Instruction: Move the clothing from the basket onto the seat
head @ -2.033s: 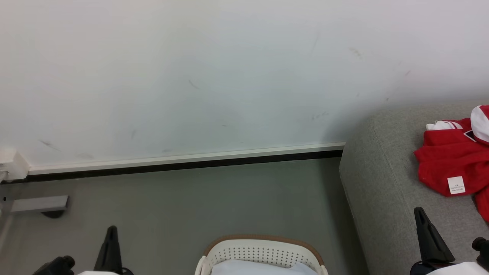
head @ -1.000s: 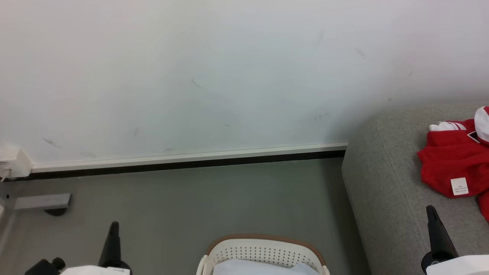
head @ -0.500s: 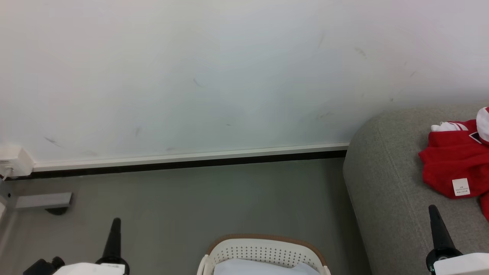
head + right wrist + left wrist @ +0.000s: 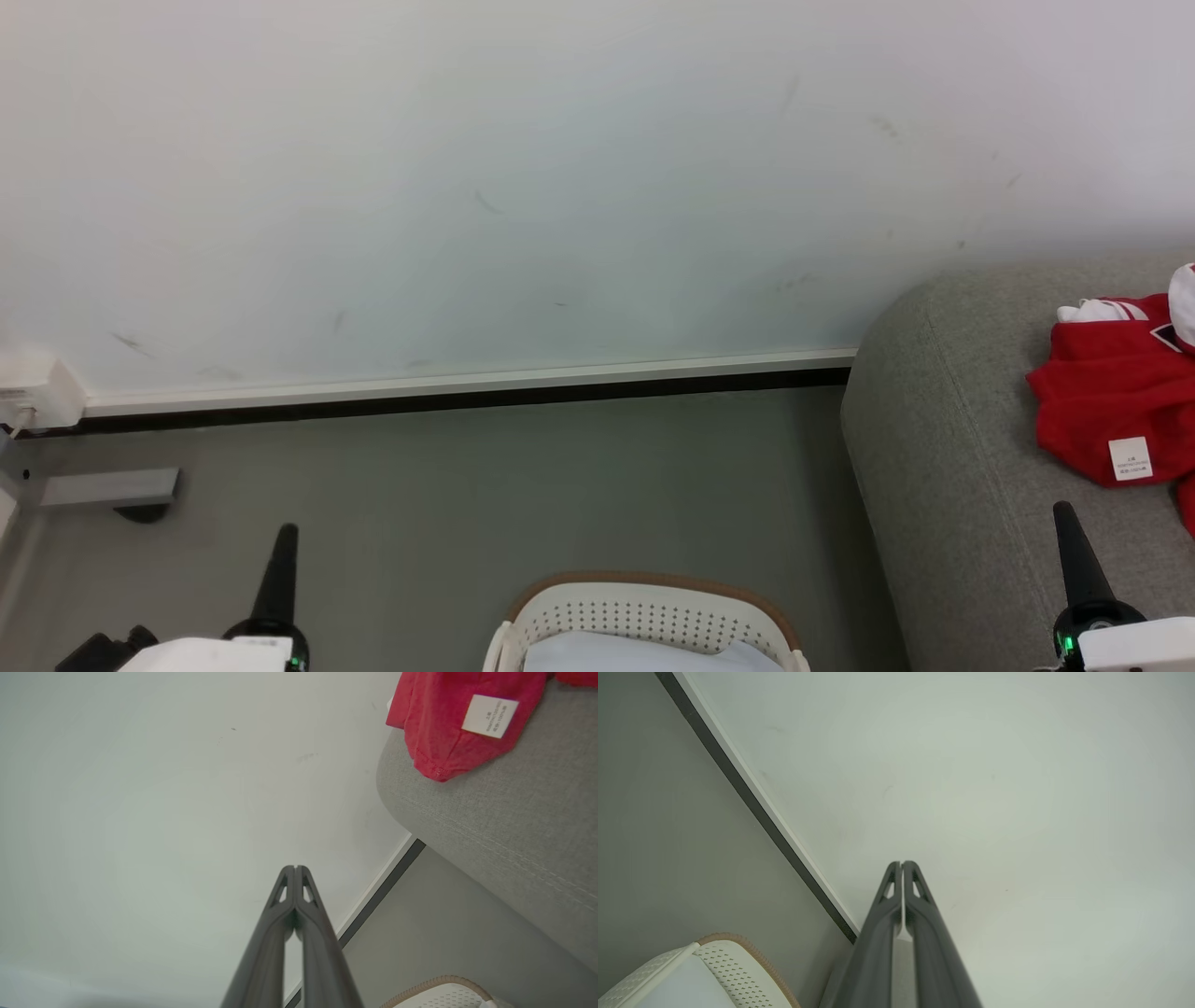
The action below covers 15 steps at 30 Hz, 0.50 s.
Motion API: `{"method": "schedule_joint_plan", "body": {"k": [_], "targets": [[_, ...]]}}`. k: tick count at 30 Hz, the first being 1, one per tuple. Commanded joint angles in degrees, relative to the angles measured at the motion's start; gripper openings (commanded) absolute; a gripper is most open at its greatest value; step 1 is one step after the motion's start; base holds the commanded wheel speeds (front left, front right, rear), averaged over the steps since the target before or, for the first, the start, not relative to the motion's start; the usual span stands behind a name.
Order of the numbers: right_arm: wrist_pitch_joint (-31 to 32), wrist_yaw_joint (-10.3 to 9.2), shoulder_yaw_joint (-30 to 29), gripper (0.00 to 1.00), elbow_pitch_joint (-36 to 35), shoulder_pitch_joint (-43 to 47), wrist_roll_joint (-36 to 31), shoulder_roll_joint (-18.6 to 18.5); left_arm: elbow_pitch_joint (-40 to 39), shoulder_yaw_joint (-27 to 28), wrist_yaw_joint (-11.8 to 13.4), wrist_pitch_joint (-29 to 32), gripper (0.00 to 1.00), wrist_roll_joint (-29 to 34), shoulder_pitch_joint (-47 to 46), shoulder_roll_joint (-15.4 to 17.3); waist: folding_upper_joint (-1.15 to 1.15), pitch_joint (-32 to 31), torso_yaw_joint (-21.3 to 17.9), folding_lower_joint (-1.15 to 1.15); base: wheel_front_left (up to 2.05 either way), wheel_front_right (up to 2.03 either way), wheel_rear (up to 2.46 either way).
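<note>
The left end effector (image 4: 902,864) and right end effector (image 4: 295,868) are clenched empty. The clothing (image 4: 1102,401) is judged soft and light, best pinched at a bunched fold.

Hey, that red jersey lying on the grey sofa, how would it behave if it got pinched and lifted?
Probably floppy: the red jersey lies crumpled in soft folds on the sofa, so it would likely drape from a pinch. Likely light, as the fabric looks thin. Pushed, it would probably bunch rather than slide on the woven upholstery.
</note>
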Motion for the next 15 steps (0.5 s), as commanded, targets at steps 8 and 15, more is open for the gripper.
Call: {"method": "schedule_joint_plan", "body": {"k": [8, 15], "targets": [[1.47, -0.08, -1.48, 0.00, -0.13, -1.39, 4.15, 0.61, -0.80, 0.18, -0.58, 1.43, 0.00, -5.50, -1.21, 0.46, 0.00, 0.02, 0.15, 0.00, 0.00, 0.00, 0.00], [2.39, -0.09, -2.31, 0.00, -0.06, -1.45, 6.89, 1.17, -0.94, 0.22, -0.79, 2.35, 0.00, -8.78, -1.26, 0.46, 0.00, 0.04, 0.28, 0.00, 0.00, 0.00, 0.00]]}}
